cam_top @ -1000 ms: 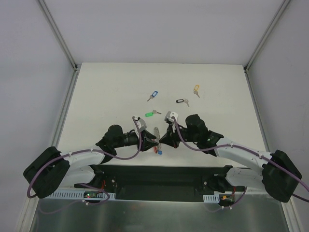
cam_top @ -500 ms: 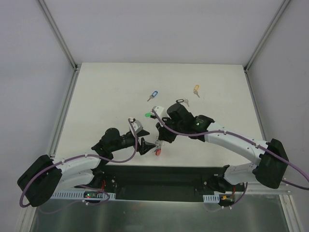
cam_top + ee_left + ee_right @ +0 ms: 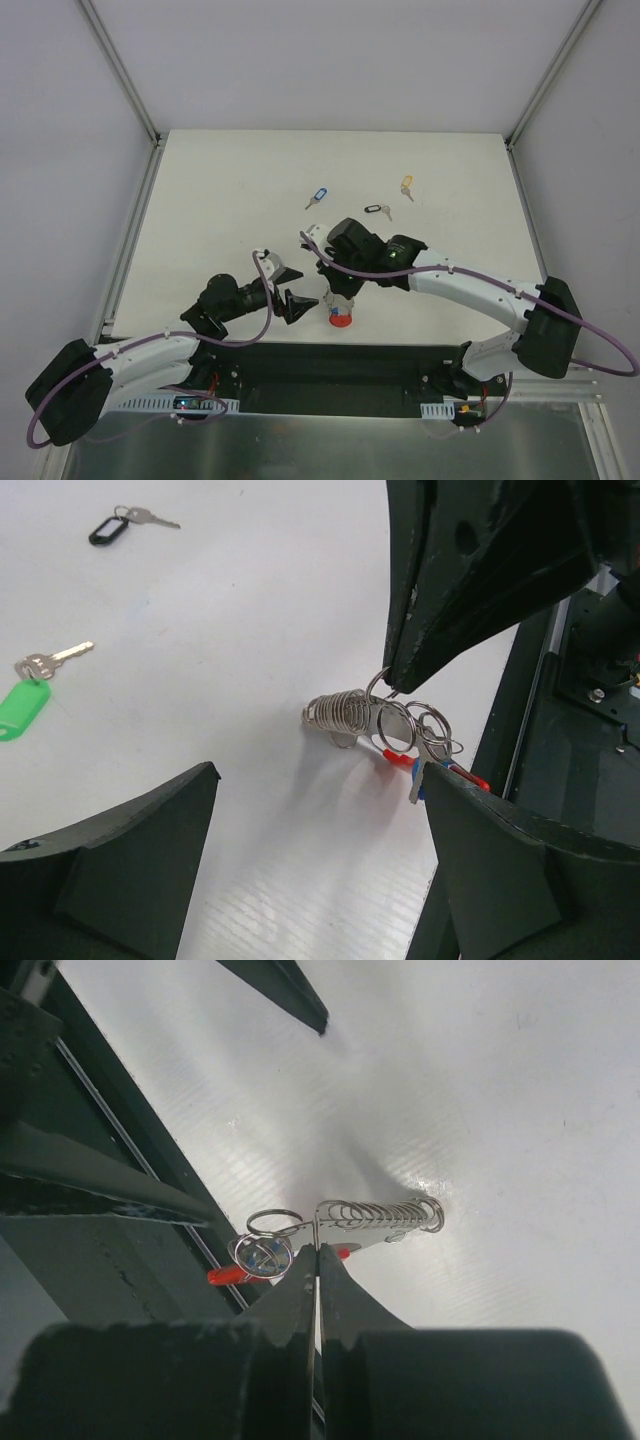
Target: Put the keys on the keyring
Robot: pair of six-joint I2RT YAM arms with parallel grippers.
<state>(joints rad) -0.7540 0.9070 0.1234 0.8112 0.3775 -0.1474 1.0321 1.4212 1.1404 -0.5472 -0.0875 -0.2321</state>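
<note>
The keyring (image 3: 385, 1215) is pinched by the pressed-together fingers of the right gripper (image 3: 318, 1250), just ahead of the left gripper (image 3: 320, 780), whose fingers are spread wide. A green key (image 3: 25, 705) and a black key (image 3: 110, 528) are seen lying well beyond.

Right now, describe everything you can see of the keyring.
The keyring shows a silver, tightly coiled, spring-like stretch with a key's glossy red tag hanging from it; it looks like metal and plastic. Small split rings and a blue-tagged key hang bunched by the red tag. The right hand, shut, pinches its wire beside the coil and holds it near the front edge of the table. Whether it touches the table is unclear.
</note>
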